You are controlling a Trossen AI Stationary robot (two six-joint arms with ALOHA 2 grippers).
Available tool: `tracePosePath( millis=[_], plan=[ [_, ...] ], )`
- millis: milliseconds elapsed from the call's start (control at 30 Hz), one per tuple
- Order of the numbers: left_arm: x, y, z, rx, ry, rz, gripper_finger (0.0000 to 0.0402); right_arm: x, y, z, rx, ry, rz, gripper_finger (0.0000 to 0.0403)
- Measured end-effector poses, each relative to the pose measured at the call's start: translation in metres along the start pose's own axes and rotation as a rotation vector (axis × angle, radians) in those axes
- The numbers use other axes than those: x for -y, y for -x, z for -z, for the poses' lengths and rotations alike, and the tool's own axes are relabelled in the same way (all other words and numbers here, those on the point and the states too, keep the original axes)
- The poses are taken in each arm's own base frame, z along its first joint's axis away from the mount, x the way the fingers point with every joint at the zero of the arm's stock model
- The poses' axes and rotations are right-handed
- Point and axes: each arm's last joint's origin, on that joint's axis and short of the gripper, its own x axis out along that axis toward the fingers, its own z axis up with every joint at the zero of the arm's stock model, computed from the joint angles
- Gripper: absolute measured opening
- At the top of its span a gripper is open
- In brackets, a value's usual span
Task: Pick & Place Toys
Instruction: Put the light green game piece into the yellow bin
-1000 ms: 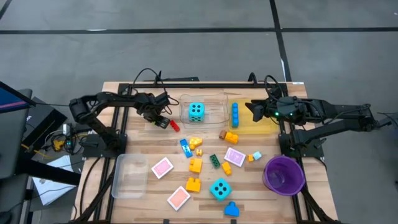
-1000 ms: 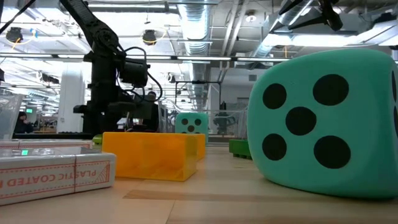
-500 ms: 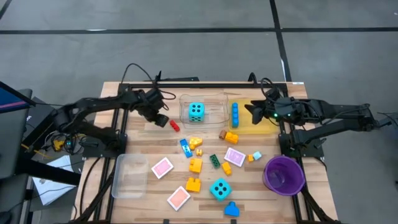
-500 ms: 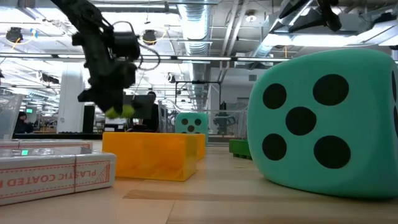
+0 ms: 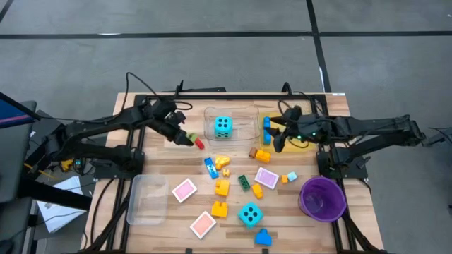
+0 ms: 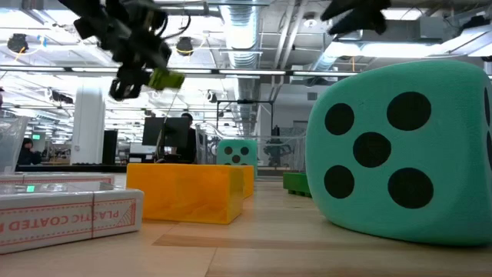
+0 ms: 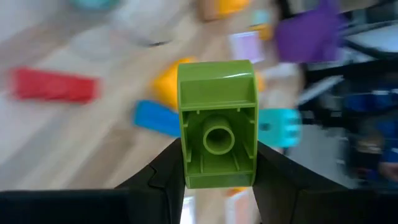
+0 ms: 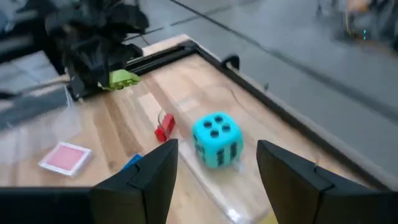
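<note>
My left gripper (image 5: 186, 135) is shut on a small green brick (image 7: 216, 129), held above the table left of a red brick (image 5: 198, 143); the green brick also shows in the low view (image 6: 167, 78). My right gripper (image 8: 214, 186) is open and empty, above the left end of the yellow tray (image 5: 289, 137). One turquoise die (image 5: 222, 126) sits in the clear tray (image 5: 244, 120). The other die (image 5: 249, 214) rests on the table near the front. Coloured bricks (image 5: 222, 187) and pink tiles (image 5: 184, 190) lie on the table between them. My left gripper pinches the green brick by two opposite side walls (image 7: 184, 155) between its two fingers (image 7: 163, 177). The brick's hollow underside faces the wrist camera. The fingers come slanting down from the table's left. The brick is lifted clear of the table.
A purple bowl (image 5: 323, 197) stands at the near right. A second clear tray (image 5: 147, 199) stands at the near left. A blue brick (image 5: 266, 127) lies in the yellow tray. Bare wood shows along the table's left side and far edge.
My left gripper has risen from the table with the green brick, which now hangs clear above the wood, and has tipped as it rose. My right gripper has moved toward the table's left and near edge, over the yellow tray's left end.
</note>
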Motion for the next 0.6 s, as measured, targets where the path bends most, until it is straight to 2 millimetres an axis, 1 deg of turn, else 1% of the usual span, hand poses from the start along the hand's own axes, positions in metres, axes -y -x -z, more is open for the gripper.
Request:
tracePosePath(
  millis=[100, 200, 333, 500, 600],
  plan=[
    [0.018, -0.006, -0.002, 0.022, -0.047, 0.132, 0.0136, -0.01, -0.01, -0.003, 0.023, 0.091, -0.078, 0.0211],
    [0.039, -0.012, -0.003, 0.047, -0.109, 0.265, 0.0136, -0.019, -0.018, -0.012, 0.039, 0.1, -0.168, 0.0211],
    [0.065, -0.015, -0.001, 0.083, -0.171, 0.421, 0.0136, -0.032, -0.027, -0.021, 0.012, 0.128, -0.299, 0.0211],
    [0.085, -0.022, 0.001, 0.098, -0.201, 0.547, 0.0136, -0.049, -0.039, -0.035, 0.026, 0.192, -0.416, 0.0211],
    [0.09, -0.03, 0.004, 0.086, -0.2, 0.582, 0.0136, -0.059, -0.047, -0.047, 0.064, 0.238, -0.482, 0.0211]
  ],
)
